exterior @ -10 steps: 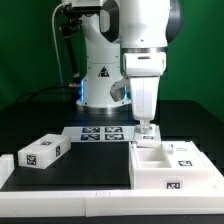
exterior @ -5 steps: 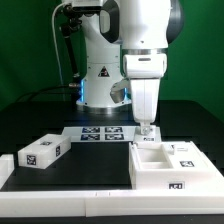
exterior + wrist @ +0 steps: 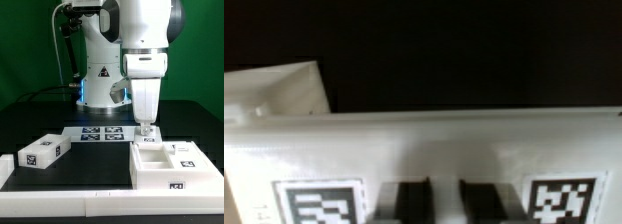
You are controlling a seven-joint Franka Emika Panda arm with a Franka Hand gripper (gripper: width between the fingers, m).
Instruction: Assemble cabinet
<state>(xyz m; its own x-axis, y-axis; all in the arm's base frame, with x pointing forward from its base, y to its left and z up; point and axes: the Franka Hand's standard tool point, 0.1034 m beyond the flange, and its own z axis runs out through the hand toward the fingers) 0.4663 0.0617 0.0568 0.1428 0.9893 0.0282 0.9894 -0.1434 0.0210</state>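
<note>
Cabinet (image 3: 150, 178) sits on the table (image 3: 85, 170) at the exterior view's right, near the front edge, its open top facing up and a tag on its front face. The claw (image 3: 146, 129) hangs at the cabinet's far wall. The tips look close-set, but I cannot tell whether they pinch the wall or only stand against it. In the wrist view a white surface fills the lower half of the frame, with a tag (image 3: 322, 205) on each side, and another white part (image 3: 278, 90) lies beyond it.

The marker board (image 3: 100, 133) lies just beside the claw, in front of the white pedestal (image 3: 100, 75). A small tagged block (image 3: 42, 152) rests well apart at the exterior view's left. A low white rail (image 3: 60, 198) runs along the table's front and left edges. Between the block and the cabinet the dark table lies open.

Against the earlier pictures the arm, block and board hold the same places. The cabinet's front tag seems to sit very slightly further right than a second ago.
</note>
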